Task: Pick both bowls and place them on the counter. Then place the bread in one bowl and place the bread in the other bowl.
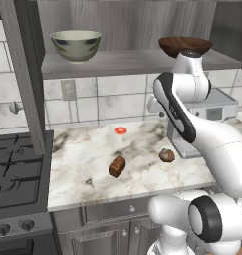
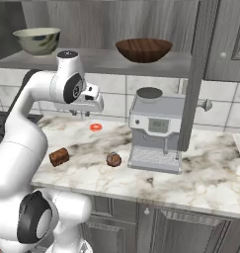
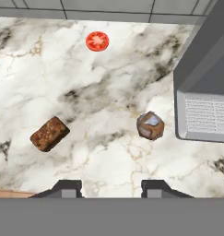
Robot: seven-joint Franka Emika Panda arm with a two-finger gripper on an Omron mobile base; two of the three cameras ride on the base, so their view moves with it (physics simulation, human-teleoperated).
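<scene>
— Marble tabletop (image 1: 87,159) runs under a grey wall shelf (image 1: 122,62), with white tiles behind. What sits up on the shelf?

— Two bowls. From the left base view, the cream bowl (image 1: 75,45) is at the shelf's left end. The dark wooden bowl (image 1: 184,46) is at the right end, partly behind the arm. Both stand upright and well apart.

— And the bread?

— Down on the tabletop. In the hand view, a brown, blocky bread piece (image 3: 49,133) lies at about 9 o'clock. A rounder, lumpy bread piece (image 3: 150,125) lies near the middle, toward 3 o'clock. They are apart and not touching.

— Anything else there?

— A red tomato slice (image 3: 97,41) at 12 o'clock, near the tiles. A grey coffee machine (image 2: 156,131) stands on the tabletop at 3 o'clock, just beside the lumpy bread. A dark stove (image 1: 15,174) is at the left of the tabletop.

— What about the pincer?

— The pincer (image 3: 111,188) hangs above the tabletop, pointing down. Its two fingertips (image 3: 67,188) stand apart with nothing between them, so it is open and holding nothing.
</scene>
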